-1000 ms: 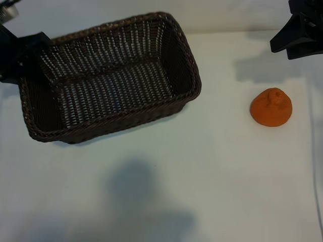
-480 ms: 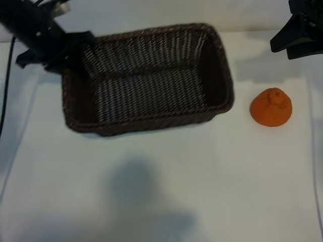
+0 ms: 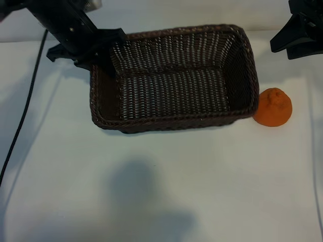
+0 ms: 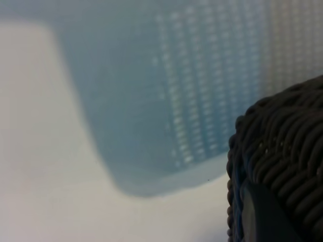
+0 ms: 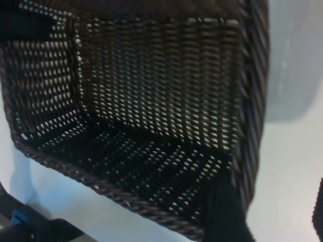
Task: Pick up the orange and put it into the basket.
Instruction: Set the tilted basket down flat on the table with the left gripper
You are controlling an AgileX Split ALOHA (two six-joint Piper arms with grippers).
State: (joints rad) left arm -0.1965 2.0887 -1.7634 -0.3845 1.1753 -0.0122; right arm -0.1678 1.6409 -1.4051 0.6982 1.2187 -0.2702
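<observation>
Exterior view has the left gripper (image 3: 103,63) clamped on the far left corner of the basket (image 3: 171,123), whose right wall sits right up against the orange (image 3: 273,107), touching or a hair off. That orange is on the white table (image 3: 166,191) by the right edge, outside the basket, with loads of bare tabletop along the near side and to the left. Over at the top right corner the right gripper (image 3: 298,38) hangs above the table, well clear of the fruit, jaws partly apart with nothing visible between them.
</observation>
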